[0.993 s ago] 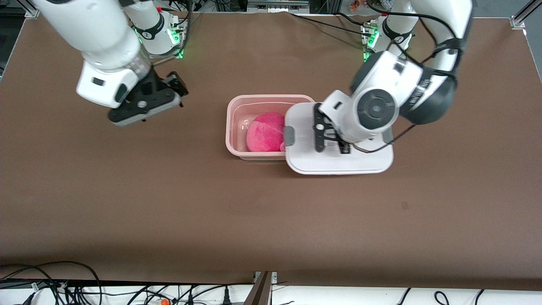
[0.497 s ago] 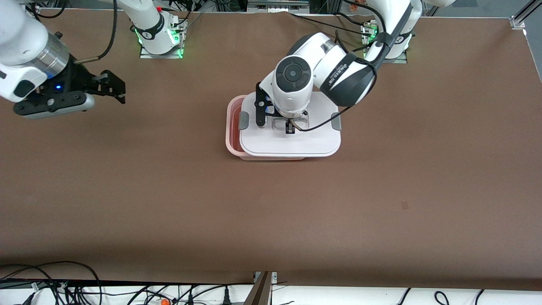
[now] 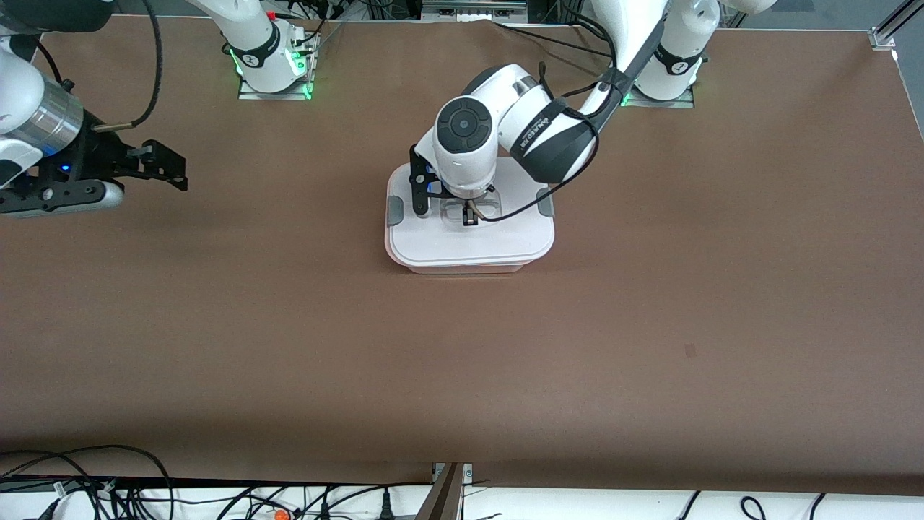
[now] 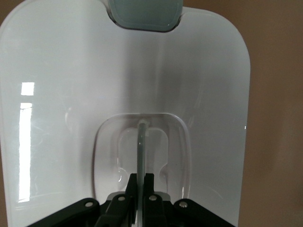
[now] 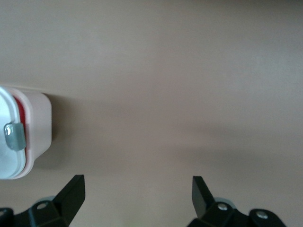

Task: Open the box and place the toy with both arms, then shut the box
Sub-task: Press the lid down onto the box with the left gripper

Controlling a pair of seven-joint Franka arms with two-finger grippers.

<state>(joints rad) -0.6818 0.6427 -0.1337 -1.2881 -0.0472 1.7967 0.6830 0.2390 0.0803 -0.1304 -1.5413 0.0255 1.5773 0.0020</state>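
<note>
The brown table [image 3: 289, 325] carries the box [image 3: 469, 268] under the left gripper [image 3: 465, 214], well apart from the right gripper [image 3: 155, 167]. The left arm [image 3: 548, 130] reaches from its base down over the box. The right arm [image 3: 36, 123] waits over bare table toward its own end, its fingers [image 5: 73, 191] spread wide with nothing between them. The white lid [image 3: 473, 238] sits on top of the box, directly below the left gripper, with a thin pink edge of the tub showing along its camera-side rim. The left gripper's fingers [image 4: 147, 182] are pressed together on the thin clear handle [image 4: 140, 156] standing in the lid's recess. A grey clip [image 3: 395, 211] sits at each short end of the lid, one on either side of that gripper. In the right wrist view a red-pink strip shows under the lid edge; the toy itself is hidden.
</note>
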